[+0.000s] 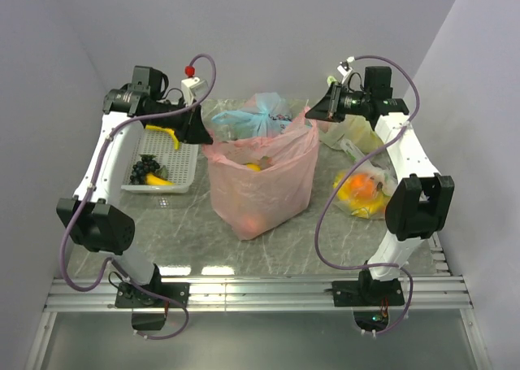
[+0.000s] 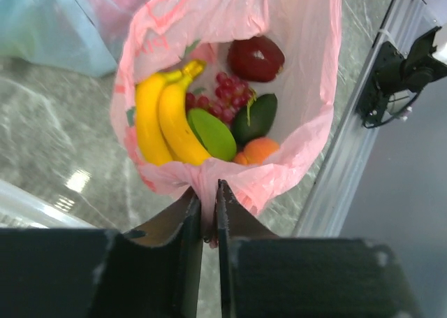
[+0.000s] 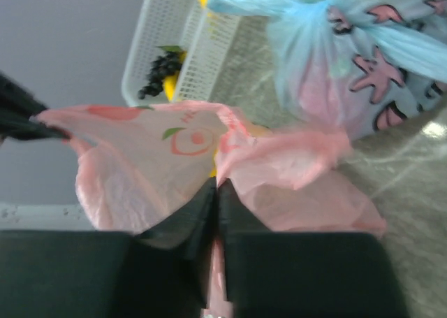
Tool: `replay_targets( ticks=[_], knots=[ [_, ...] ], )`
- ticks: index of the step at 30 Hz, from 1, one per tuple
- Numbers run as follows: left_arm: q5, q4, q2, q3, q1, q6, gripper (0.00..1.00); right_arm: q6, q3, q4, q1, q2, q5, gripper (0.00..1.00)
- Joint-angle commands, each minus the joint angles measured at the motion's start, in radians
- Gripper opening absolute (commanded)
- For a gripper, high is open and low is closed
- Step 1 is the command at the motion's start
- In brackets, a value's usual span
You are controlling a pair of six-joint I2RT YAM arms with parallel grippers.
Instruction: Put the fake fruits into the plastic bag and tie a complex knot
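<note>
The pink plastic bag (image 1: pixel 260 183) stands mid-table with its mouth stretched open; no knot shows on it. Inside lie the fake fruits: two yellow bananas (image 2: pixel 164 115), a dark red apple (image 2: pixel 255 58), purple grapes (image 2: pixel 227 94), green pieces (image 2: pixel 213 133) and an orange one (image 2: pixel 260 150). My left gripper (image 2: pixel 208 189) is shut on the bag's left rim, seen from above as left gripper (image 1: pixel 197 134). On the opposite rim, my right gripper (image 3: pixel 218 185) is shut on pink plastic, seen from above as right gripper (image 1: pixel 313 114).
A white basket (image 1: pixel 183 171) at the left holds a banana (image 1: pixel 165 132) and dark grapes (image 1: pixel 144 169). A tied light blue bag (image 1: pixel 252 118) sits behind the pink one. At the right lie a pale green bag (image 1: pixel 361 138) and a clear bag of orange fruit (image 1: pixel 366 193).
</note>
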Motion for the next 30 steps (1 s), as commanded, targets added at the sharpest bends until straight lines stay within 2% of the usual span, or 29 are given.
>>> replay_targets(
  ticks=[1,6,8,14,18,20,23,25,29,30],
  knots=[
    [0.026,-0.052,0.041,0.137,-0.002,0.043,0.14,0.103,0.008,0.144,-0.024,-0.060,-0.135,0.00],
    [0.090,-0.006,0.043,0.249,0.012,-0.032,0.01,0.238,-0.166,0.319,-0.114,-0.283,-0.196,0.00],
    [0.107,-0.034,0.027,0.300,0.018,-0.015,0.00,0.194,-0.216,0.288,-0.121,-0.360,-0.183,0.00],
    [0.073,-0.132,-0.042,0.205,0.018,0.109,0.00,0.103,-0.397,0.383,-0.122,-0.656,-0.117,0.02],
    [0.044,-0.105,-0.080,0.085,0.018,0.128,0.02,-0.017,-0.422,0.336,-0.119,-0.710,-0.092,0.04],
    [0.061,-0.108,-0.080,0.083,0.020,0.138,0.10,-0.034,-0.456,0.348,-0.119,-0.721,-0.124,0.04],
    [0.101,-0.097,-0.068,0.109,0.018,0.132,0.12,-0.063,-0.488,0.347,-0.102,-0.710,-0.137,0.07],
    [0.107,-0.107,-0.054,0.122,0.018,0.135,0.11,-0.072,-0.488,0.311,-0.101,-0.692,-0.161,0.07],
    [0.127,-0.155,-0.027,0.155,0.018,0.158,0.00,-0.182,-0.464,0.149,-0.104,-0.644,-0.207,0.09],
    [0.134,-0.160,-0.023,0.163,0.018,0.161,0.00,-0.181,-0.462,0.111,-0.102,-0.640,-0.213,0.19]
  ],
)
